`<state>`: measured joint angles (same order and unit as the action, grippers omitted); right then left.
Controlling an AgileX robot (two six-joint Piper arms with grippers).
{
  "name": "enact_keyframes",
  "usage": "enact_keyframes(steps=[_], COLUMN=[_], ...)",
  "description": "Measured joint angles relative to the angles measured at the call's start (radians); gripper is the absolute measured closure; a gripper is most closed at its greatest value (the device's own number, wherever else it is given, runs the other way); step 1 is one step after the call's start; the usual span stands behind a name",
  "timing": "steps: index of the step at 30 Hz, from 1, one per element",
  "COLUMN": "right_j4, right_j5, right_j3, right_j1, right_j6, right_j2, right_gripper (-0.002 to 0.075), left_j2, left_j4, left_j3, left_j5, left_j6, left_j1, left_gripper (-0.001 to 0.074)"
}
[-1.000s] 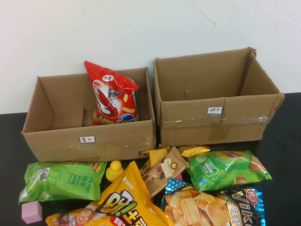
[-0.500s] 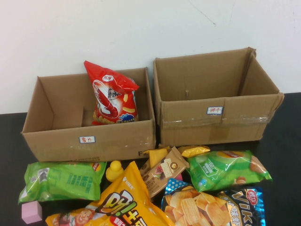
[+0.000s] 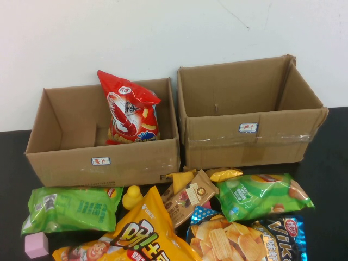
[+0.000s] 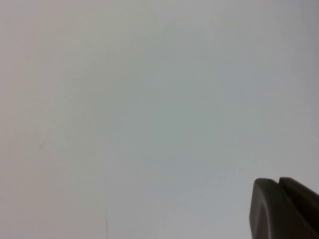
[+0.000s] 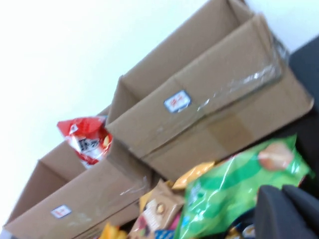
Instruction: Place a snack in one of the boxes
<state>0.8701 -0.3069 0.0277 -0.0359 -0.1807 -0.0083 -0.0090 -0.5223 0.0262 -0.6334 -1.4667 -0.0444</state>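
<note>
Neither gripper appears in the high view. Part of the left gripper (image 4: 284,209) shows as a dark finger edge in the left wrist view against a blank pale surface, probably the wall, so that arm seems raised and aimed away from the table. Part of the right gripper (image 5: 289,211) shows in the right wrist view, hovering near the green bag (image 3: 263,194) at the right of the pile. Both are clenched shut; neither visibly holds anything.

Two open boxes stand side by side at the far edge of the black table (image 3: 331,163). The left box (image 3: 103,155) already contains a red shrimp-snack bag (image 3: 130,111) standing upright against its far wall; the right box (image 3: 247,138) looks empty. The remaining snacks lie heaped on the near side: a second green bag (image 3: 70,206) at left, a big yellow bag (image 3: 144,234), a brown bar (image 3: 187,198), and a chip bag (image 3: 225,239) overlapped at its right edge by a blue bag (image 3: 285,236).

The likely trouble is the overlap. The bags touch and lie partly over one another, so a grasp on one may drag a neighbour along or catch two at once. Slick, puffy film could also slip from the fingers, and a dangling bag may snag on the near wall of a box while being carried over it.
</note>
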Motion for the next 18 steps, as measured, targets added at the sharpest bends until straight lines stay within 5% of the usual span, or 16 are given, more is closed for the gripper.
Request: enact_keyframes(steps=[5, 8, 10, 13, 18], right_j4=[0.002, 0.002, 0.002, 0.004, 0.004], right_j5=[0.027, 0.027, 0.027, 0.027, 0.027], right_j3=[0.0, 0.0, 0.0, 0.0, 0.0], right_j1=[0.0, 0.0, 0.0, 0.0, 0.0], right_j6=[-0.139, -0.189, -0.197, -0.207, -0.213], right_j2=[0.0, 0.0, 0.0, 0.019, 0.078], right_gripper=[0.0727, 0.0727, 0.0727, 0.0727, 0.0727], left_j2=[0.0, 0.011, 0.065, 0.219, 0.55], left_j4=[-0.043, -0.367, -0.747, -1.091, -1.23], left_j3=[-0.01, -0.099, -0.198, -0.343, -0.51], left_j5=[0.084, 0.255, 0.285, 0.195, -0.045], left_j6=[-0.085, -0.317, -0.524, -0.683, -0.647], left_j1=[0.0, 0.012, 0.022, 0.024, 0.003], left_gripper=[0.0736, 0.0736, 0.0736, 0.0736, 0.0736])
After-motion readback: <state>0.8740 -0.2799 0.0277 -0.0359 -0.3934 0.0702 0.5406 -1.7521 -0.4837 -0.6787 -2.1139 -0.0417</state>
